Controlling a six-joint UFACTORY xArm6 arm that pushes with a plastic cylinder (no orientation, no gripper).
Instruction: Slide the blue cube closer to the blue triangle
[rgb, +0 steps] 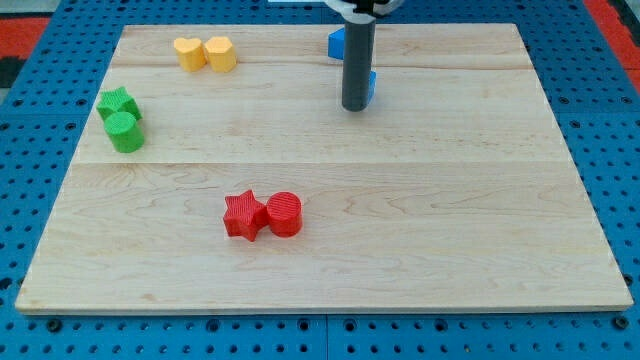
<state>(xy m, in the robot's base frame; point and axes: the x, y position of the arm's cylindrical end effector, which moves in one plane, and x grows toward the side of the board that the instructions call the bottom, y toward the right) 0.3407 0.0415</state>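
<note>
Blue cube (372, 88) is seen only as a thin sliver at the view's right edge of the dark rod (357, 65), most of it being hidden behind that rod, so its shape cannot be confirmed from what shows. It lies on the wooden board (430, 200), in the upper part and a little right of the middle. My tip (355, 107) is planted on the board just at the cube's left and lower side, touching it or very nearly so; which of the two cannot be told. No gripper is carried by the arm, only the rod, so nothing is clasped or let go.

Blue triangle (337, 43) is placed just above and to the left of the cube, near the board's top edge, and is partly covered by the rod as well. Whether the two blue blocks touch cannot be made out.

Well to the cube's left, along the top edge, two yellow blocks (205, 53) are set side by side and touching. Farther left and slightly lower than the cube, a green star (118, 103) is pressed against a green cylinder (125, 132) below it. Far below the cube and to its left, a red star (243, 215) is joined to a red cylinder (285, 213).

The board is laid on a blue pegboard (30, 200).
</note>
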